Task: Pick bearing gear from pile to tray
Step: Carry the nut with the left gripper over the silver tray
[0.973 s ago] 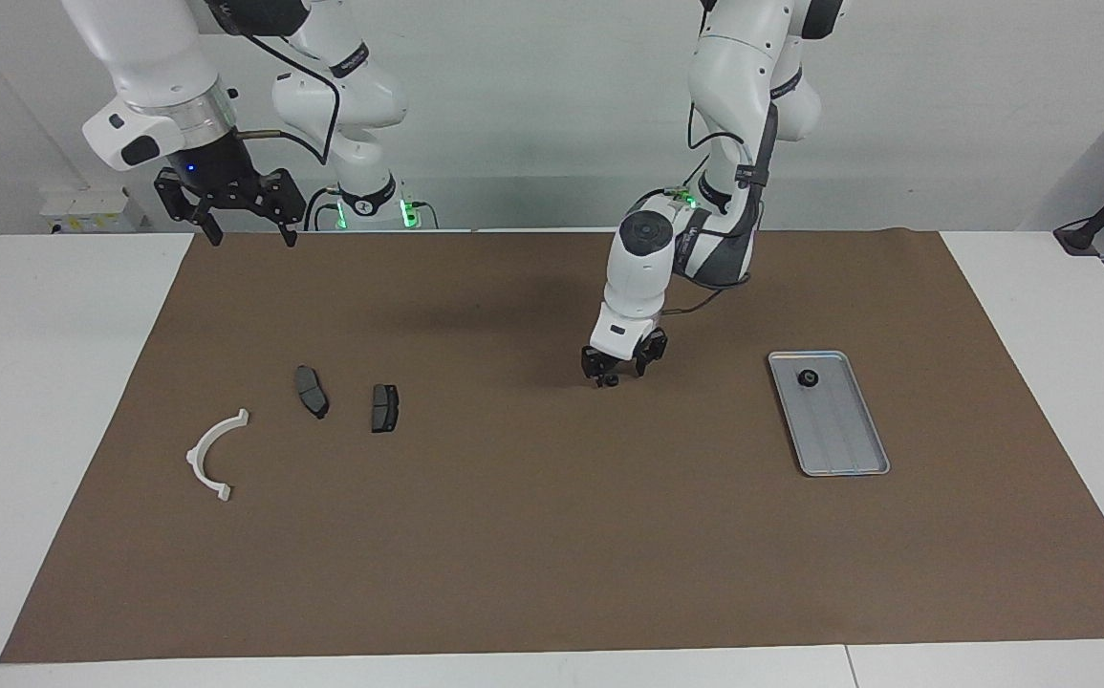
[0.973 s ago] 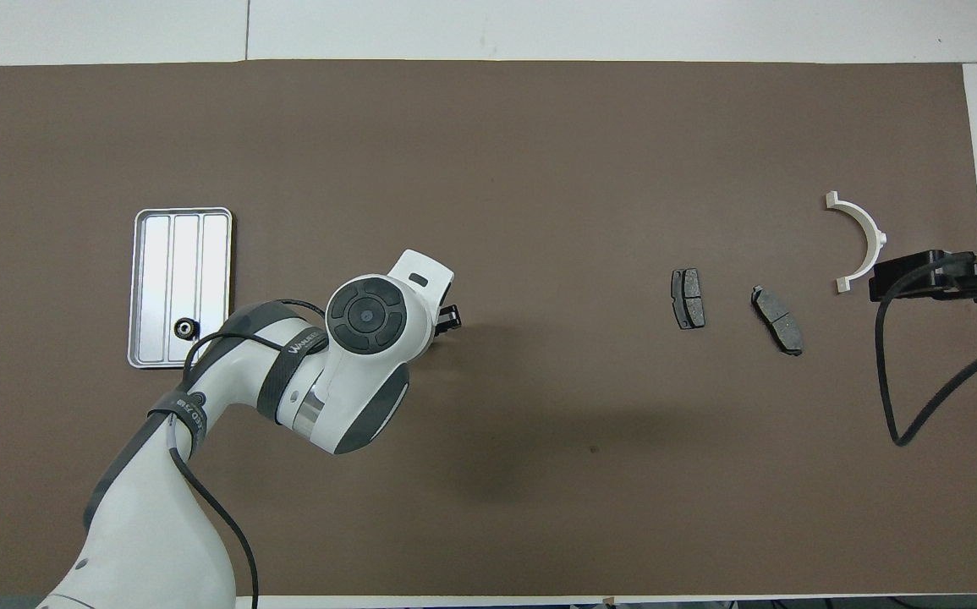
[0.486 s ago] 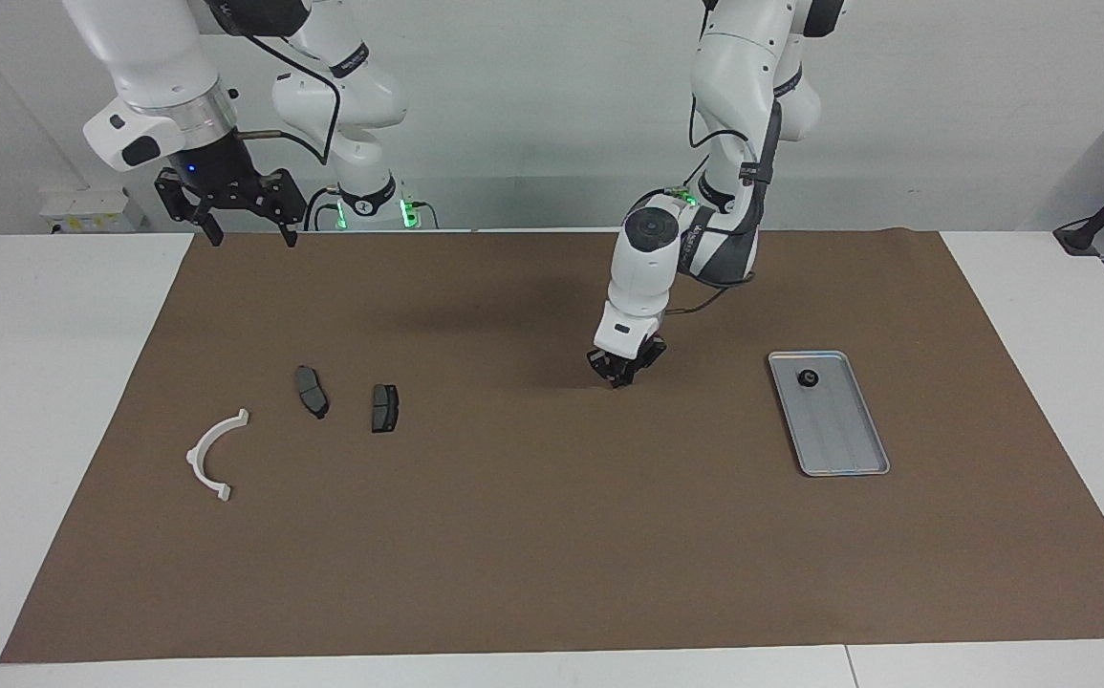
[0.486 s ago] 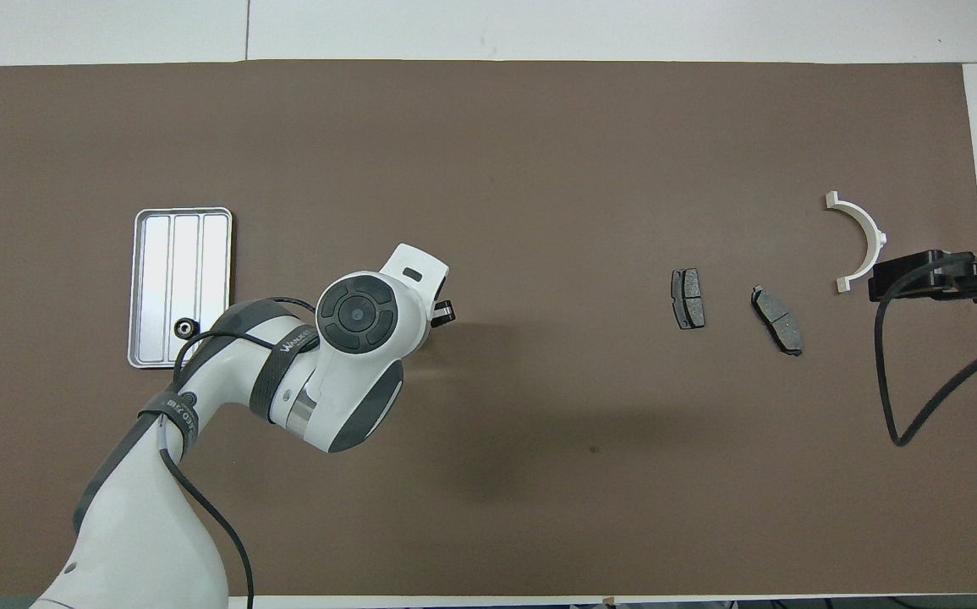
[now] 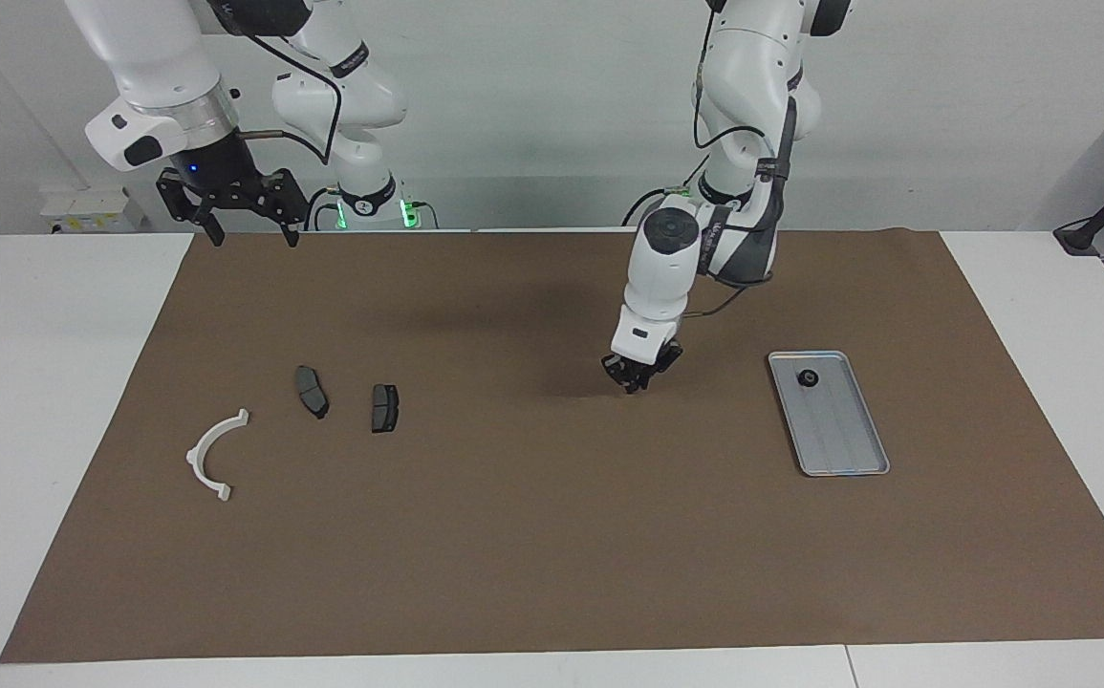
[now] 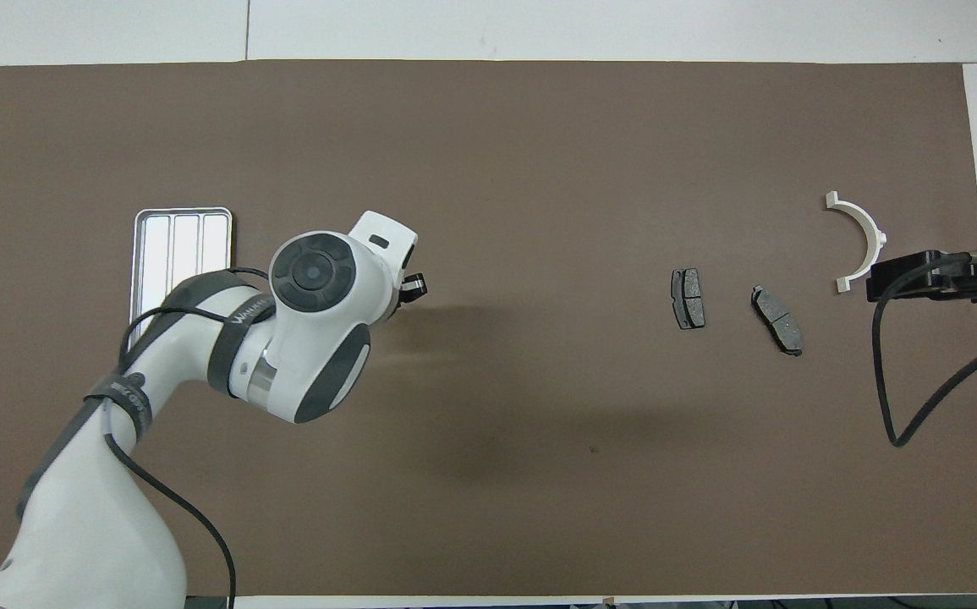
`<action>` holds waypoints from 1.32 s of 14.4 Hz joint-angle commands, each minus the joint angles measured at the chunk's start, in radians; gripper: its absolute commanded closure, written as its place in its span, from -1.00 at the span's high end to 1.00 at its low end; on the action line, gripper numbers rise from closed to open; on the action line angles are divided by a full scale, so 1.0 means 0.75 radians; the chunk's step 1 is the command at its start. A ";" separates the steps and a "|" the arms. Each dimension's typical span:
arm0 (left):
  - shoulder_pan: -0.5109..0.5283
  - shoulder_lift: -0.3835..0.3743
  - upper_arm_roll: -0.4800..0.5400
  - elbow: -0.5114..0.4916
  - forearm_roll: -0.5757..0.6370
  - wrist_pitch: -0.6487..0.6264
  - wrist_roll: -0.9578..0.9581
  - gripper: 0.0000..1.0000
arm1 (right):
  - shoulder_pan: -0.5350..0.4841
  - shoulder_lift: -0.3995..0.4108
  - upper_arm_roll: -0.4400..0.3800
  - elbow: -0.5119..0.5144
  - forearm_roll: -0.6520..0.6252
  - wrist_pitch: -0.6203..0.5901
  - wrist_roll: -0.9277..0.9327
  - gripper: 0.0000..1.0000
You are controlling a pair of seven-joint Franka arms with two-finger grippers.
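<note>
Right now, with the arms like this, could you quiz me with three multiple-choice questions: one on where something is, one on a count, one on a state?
1. Where is the small black round part?
A. in the tray
B. on the white bracket
C. between the brake pads

2. How many brake pads lie on the mat?
A. one
B. two
C. four

3. What is the right gripper doing?
A. pressing on the tray
B. gripping a brake pad
C. hanging open above the mat's edge

Answers:
1 A: the black part sits inside the tray, at its end nearer the robots.
2 B: one brake pad and a second show.
3 C: the right gripper holds nothing, fingers spread.
</note>
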 commanded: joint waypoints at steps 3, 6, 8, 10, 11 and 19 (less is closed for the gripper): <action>0.295 -0.119 -0.001 0.194 0.003 -0.334 0.419 -1.00 | -0.007 -0.010 0.007 0.000 0.033 0.008 0.002 1.00; 0.523 -0.142 -0.005 0.204 0.003 -0.329 0.748 -1.00 | -0.009 -0.010 0.007 0.000 0.033 0.016 -0.002 1.00; 0.647 -0.137 -0.005 0.206 0.003 -0.310 0.934 -1.00 | -0.009 -0.010 0.007 0.002 0.035 0.016 0.004 1.00; 0.744 -0.144 -0.005 0.182 0.003 -0.288 1.062 -1.00 | -0.001 -0.010 0.007 0.004 0.035 0.020 0.006 1.00; 0.766 -0.148 -0.005 0.143 0.003 -0.259 1.107 -1.00 | -0.001 -0.010 0.007 0.004 0.035 0.018 0.006 1.00; 0.689 -0.086 -0.007 -0.076 0.001 0.099 0.956 -1.00 | 0.002 -0.012 0.007 0.004 0.035 0.018 0.011 1.00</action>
